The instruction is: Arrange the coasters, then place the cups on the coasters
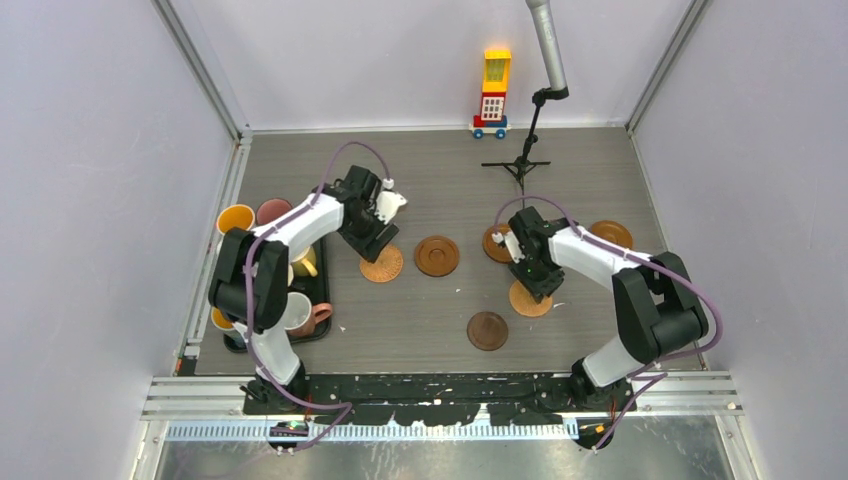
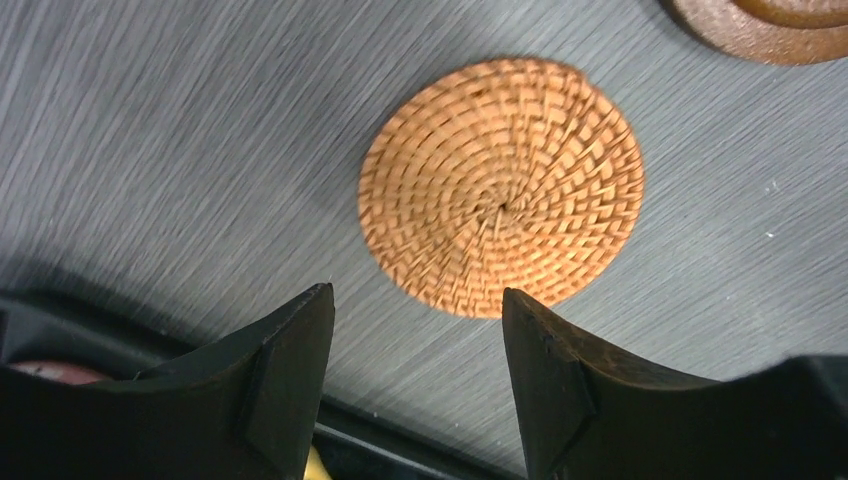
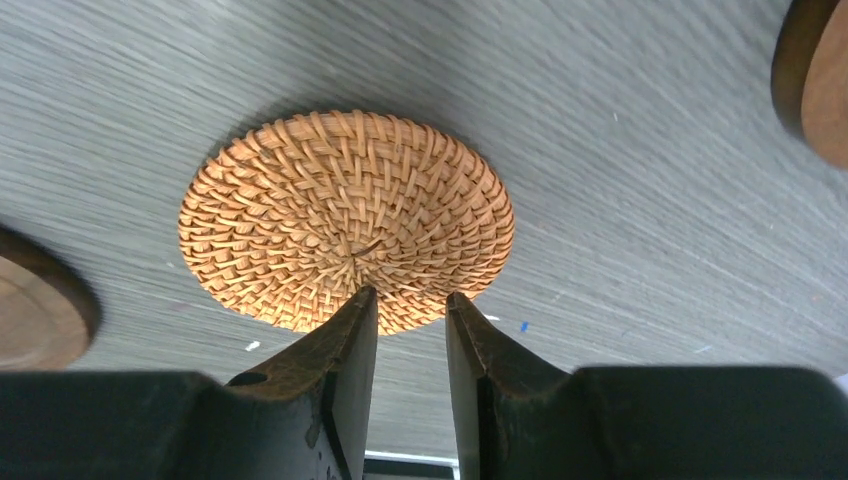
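Several round coasters lie on the grey table. My left gripper (image 1: 377, 245) (image 2: 418, 300) hangs open just short of a woven orange coaster (image 1: 381, 266) (image 2: 500, 185), touching nothing. A brown rimmed coaster (image 1: 437, 255) (image 2: 760, 25) lies beside it. My right gripper (image 1: 538, 283) (image 3: 412, 295) hovers at the near edge of a second woven coaster (image 1: 530, 300) (image 3: 345, 215), jaws narrowly apart with nothing between them. A dark coaster (image 1: 487, 330), a partly hidden one (image 1: 495, 243) and an orange-brown one (image 1: 611, 234) lie around. The cups, among them a yellow-orange one (image 1: 236, 218) and a pink one (image 1: 316, 318), stand at the left.
A black tray (image 1: 326, 292) (image 2: 90, 325) holds cups at the left, partly under my left arm. A toy block tower (image 1: 492, 92) and a microphone tripod (image 1: 520, 160) stand at the back. Walls close in both sides.
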Action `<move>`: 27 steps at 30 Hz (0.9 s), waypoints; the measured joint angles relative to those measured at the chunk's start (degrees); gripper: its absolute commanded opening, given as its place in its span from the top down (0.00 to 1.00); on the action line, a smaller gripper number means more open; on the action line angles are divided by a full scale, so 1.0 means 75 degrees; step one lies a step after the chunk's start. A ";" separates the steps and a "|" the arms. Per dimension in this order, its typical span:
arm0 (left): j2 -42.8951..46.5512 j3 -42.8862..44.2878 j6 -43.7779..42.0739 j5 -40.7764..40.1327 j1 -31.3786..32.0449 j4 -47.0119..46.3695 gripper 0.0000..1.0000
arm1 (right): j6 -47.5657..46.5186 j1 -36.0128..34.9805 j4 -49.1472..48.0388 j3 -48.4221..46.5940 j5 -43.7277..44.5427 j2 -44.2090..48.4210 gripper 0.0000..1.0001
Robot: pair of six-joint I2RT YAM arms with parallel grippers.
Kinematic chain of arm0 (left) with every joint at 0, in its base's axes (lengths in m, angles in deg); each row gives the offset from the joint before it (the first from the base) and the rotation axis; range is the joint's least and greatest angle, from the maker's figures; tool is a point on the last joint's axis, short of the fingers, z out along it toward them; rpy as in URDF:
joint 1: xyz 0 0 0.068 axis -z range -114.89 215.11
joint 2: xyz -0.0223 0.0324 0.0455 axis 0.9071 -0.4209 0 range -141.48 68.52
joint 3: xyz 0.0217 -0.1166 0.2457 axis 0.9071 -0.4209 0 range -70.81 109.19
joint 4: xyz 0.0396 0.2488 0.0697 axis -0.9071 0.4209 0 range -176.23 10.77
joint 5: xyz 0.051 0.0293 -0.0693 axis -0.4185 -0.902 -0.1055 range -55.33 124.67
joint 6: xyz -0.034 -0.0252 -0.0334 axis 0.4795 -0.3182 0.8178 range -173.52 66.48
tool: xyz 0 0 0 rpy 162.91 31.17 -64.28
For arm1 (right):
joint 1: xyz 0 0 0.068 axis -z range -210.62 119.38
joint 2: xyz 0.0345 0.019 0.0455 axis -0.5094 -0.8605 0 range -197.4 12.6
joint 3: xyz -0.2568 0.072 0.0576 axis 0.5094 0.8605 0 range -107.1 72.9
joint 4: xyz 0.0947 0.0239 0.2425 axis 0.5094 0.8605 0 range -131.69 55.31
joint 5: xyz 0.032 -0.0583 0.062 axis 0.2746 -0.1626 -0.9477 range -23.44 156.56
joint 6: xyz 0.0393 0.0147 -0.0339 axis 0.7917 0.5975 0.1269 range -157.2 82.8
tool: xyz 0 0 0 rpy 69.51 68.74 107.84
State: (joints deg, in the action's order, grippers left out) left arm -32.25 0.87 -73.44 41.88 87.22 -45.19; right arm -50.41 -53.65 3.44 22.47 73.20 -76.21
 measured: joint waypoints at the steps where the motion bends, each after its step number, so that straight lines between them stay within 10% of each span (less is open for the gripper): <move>1: -0.0079 0.0000 -0.0055 -0.0023 0.0111 -0.0090 0.37 | -0.0061 0.0122 0.0050 0.0064 0.0020 0.0052 0.64; 27: 0.0460 -0.1513 -0.1813 -0.0029 0.1043 -0.0067 0.50 | -0.1649 0.2652 0.1125 0.0536 -0.0603 0.1373 0.55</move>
State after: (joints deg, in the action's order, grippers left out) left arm -28.80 -10.47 -87.04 41.66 95.04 -45.70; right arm -62.78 -33.76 11.87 26.49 68.67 -65.92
